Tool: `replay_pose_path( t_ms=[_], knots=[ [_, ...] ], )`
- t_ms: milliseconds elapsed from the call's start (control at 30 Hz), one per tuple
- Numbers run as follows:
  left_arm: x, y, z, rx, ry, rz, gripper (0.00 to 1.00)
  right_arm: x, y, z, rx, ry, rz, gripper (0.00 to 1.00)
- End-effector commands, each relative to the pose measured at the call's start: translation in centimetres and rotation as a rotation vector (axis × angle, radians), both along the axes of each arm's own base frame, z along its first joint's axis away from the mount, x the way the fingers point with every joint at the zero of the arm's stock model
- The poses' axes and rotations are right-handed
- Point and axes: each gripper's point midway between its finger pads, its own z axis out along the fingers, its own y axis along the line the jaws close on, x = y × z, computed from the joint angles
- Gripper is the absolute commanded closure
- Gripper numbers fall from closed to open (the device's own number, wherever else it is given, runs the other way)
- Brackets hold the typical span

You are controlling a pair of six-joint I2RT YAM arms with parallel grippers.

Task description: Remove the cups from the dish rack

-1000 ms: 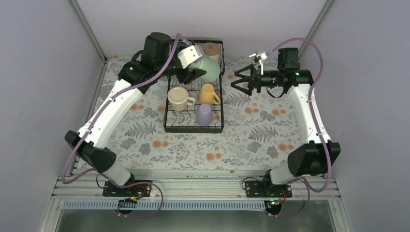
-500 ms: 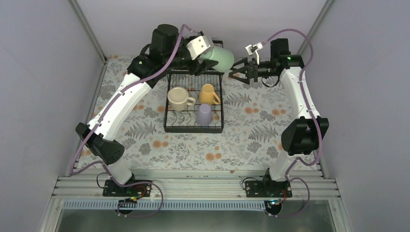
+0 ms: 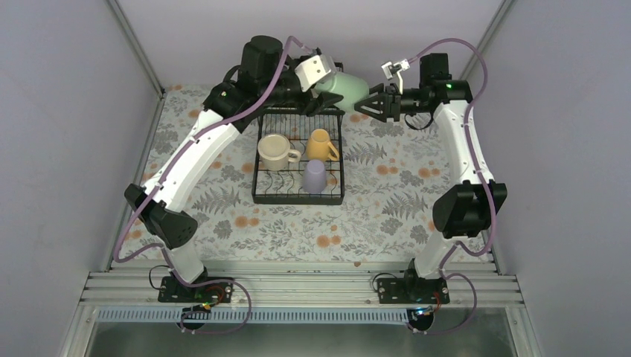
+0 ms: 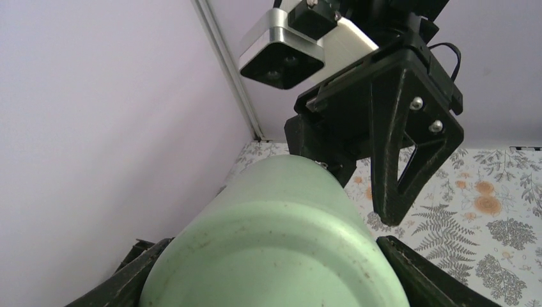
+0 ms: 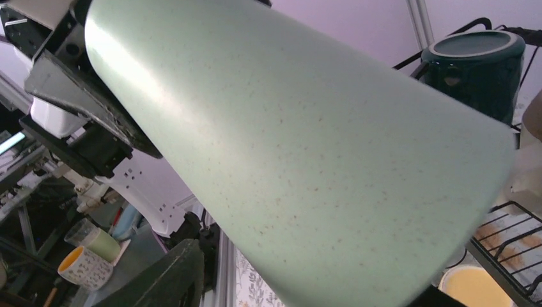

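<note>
My left gripper [image 3: 332, 91] is shut on the mint green cup [image 3: 347, 89] and holds it on its side in the air, above the back right corner of the black dish rack [image 3: 259, 178]. The cup fills the lower middle of the left wrist view [image 4: 275, 256] and much of the right wrist view [image 5: 307, 128]. My right gripper [image 3: 362, 103] is open, with its jaws on either side of the cup's free end and a gap showing at one finger [image 5: 169, 275]. A cream cup [image 3: 277, 152], a yellow cup [image 3: 321, 144] and a lavender cup [image 3: 315, 177] sit in the rack. A dark green cup [image 5: 476, 64] stands in the raised section.
The rack stands on a floral-patterned table [image 3: 387, 201]. Grey walls close in the back and both sides, with corner posts at the back. The tan cup is hidden behind the left arm in the top view.
My left gripper has carried the mint green cup farther up and to the right. My right gripper has moved a little toward the back wall, and its open jaws now straddle the cup's end.
</note>
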Motion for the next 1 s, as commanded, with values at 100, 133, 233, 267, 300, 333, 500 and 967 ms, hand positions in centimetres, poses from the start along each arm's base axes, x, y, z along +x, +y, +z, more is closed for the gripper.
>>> replay_pose_path(
  t_ms=[100, 133, 233, 267, 300, 333, 500, 967],
  knots=[
    [0.6, -1.5, -1.3, 0.017, 0.020, -0.014, 0.68, -2.6, 0.8, 2.7, 0.088, -0.022, 0.084, 0.48],
    [0.7, -1.6, -1.7, 0.023, 0.029, -0.015, 0.67, -2.8, 0.8, 2.9, 0.091, -0.025, 0.085, 0.50],
    [0.8, -1.9, -3.0, 0.040, 0.046, -0.023, 0.65, -3.2, 0.8, 3.3, 0.095, -0.037, 0.088, 0.57],
    [0.9, -2.0, -3.4, 0.045, 0.050, -0.024, 0.65, -3.3, 0.7, 3.4, 0.095, -0.037, 0.087, 0.60],
    [1.0, -2.0, -3.8, 0.052, 0.054, -0.025, 0.65, -3.4, 0.7, 3.5, 0.095, -0.039, 0.088, 0.61],
    [1.1, -2.1, -4.1, 0.057, 0.059, -0.024, 0.64, -3.7, 0.8, 3.6, 0.095, -0.042, 0.089, 0.64],
    [1.9, -2.0, -5.4, 0.082, 0.066, 0.006, 0.59, -4.1, 0.7, 3.3, 0.088, -0.048, 0.083, 0.86],
    [2.8, 3.3, -3.0, 0.155, -0.106, 0.240, 0.01, -1.5, -3.9, -2.4, -0.284, -0.079, -0.248, 0.97]
  ],
)
